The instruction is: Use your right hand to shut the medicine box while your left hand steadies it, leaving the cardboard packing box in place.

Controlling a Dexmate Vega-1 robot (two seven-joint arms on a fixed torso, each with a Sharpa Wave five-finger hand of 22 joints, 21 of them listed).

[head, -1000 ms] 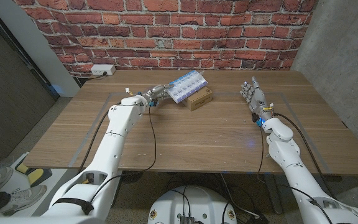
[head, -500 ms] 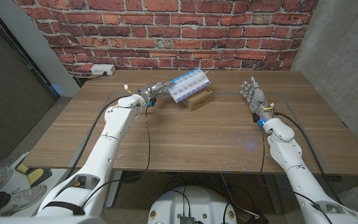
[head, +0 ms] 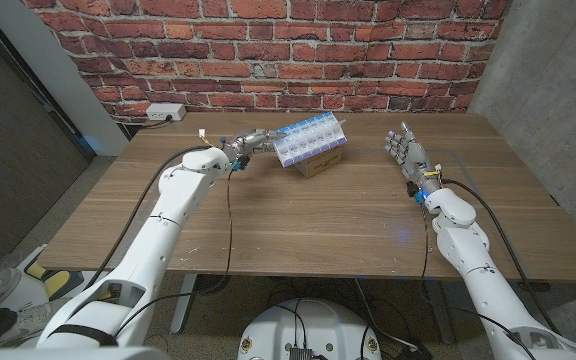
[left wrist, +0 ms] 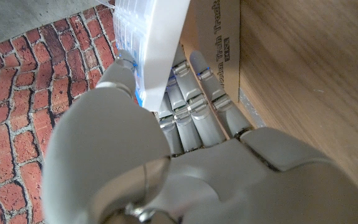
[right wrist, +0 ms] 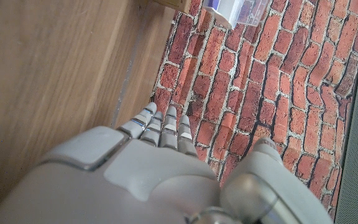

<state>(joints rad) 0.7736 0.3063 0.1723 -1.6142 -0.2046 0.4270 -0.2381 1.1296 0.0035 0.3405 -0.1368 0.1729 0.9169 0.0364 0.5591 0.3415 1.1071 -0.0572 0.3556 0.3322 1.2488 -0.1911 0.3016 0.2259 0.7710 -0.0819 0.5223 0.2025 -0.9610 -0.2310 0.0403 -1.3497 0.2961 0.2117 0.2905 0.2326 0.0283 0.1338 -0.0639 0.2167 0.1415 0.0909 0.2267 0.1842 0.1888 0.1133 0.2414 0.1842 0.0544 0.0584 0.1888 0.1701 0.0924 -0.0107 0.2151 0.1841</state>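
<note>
Translucent blue-and-white plastic medicine box (head: 311, 138), long axis toward open, empty right hand (head: 404, 152), well apart; left hand (head: 252, 143) gripping near end.

lab/test room | brick wall (head: 268, 40) | wooden table (head: 298, 215)

Printed black lettering runs along the side of the cardboard packing box (left wrist: 219, 37) in the left wrist view, set sideways and partly hidden behind the white medicine box (left wrist: 151, 43) and the fingers (left wrist: 194, 106) of the left hand (left wrist: 185, 168). The letters appear to read something like "Track", with a smaller line beneath too small to make out. From the head view no lettering is legible anywhere.
</note>
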